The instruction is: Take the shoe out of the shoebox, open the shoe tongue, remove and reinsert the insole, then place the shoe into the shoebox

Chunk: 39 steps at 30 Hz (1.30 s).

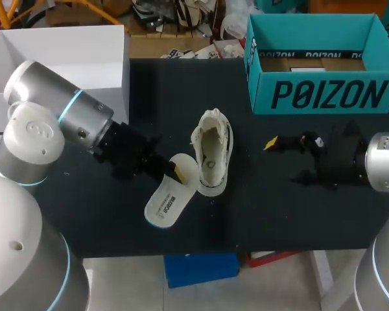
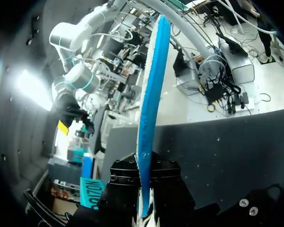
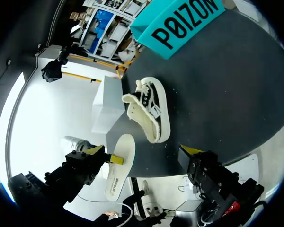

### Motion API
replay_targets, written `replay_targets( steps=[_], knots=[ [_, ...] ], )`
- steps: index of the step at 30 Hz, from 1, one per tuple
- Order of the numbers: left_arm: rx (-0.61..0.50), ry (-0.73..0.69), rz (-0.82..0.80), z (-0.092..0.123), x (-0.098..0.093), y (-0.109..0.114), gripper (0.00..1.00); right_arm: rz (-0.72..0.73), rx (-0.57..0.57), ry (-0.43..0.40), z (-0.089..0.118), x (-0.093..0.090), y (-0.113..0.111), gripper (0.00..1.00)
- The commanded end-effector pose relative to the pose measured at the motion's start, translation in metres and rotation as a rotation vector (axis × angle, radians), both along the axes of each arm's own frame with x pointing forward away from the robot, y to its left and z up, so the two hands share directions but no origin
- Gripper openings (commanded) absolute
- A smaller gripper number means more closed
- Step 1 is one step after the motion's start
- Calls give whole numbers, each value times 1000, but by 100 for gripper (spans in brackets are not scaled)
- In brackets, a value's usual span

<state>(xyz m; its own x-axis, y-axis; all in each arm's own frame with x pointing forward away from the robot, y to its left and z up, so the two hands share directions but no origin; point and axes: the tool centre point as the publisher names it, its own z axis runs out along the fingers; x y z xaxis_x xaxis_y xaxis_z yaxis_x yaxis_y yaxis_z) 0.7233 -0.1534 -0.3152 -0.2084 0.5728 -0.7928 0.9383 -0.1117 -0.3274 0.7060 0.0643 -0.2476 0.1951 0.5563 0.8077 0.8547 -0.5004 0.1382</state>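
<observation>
Black table (image 1: 279, 214) below. Nearest the front, insole (image 1: 170, 201), clamped at one end between closed fingers of left gripper (image 1: 175, 173). Just beside it, shoe (image 1: 212, 152) at mid-table, opening upward. Off to the right, right gripper (image 1: 285, 160), fingers spread apart. Farthest back, teal shoebox (image 1: 324, 94) at right, white box (image 1: 65, 52) at left.

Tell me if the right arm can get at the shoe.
Probably yes: only bare table lies between the right claw and the shoe; the left claw holds the insole beyond it.
</observation>
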Motion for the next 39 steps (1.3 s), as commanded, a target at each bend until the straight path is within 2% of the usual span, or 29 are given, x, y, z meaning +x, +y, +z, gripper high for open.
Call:
replay_targets(
  steps=[1, 16, 39],
  knots=[
    [33, 21, -25, -10, 17, -14, 0, 0, -1, 1, 0, 1, 1, 100],
    [44, 44, -51, -25, 40, -45, 0, 0, -1, 1, 0, 1, 1, 100],
    [38, 66, -3, -47, 67, -63, 0, 0, -1, 1, 0, 1, 1, 100]
  ],
)
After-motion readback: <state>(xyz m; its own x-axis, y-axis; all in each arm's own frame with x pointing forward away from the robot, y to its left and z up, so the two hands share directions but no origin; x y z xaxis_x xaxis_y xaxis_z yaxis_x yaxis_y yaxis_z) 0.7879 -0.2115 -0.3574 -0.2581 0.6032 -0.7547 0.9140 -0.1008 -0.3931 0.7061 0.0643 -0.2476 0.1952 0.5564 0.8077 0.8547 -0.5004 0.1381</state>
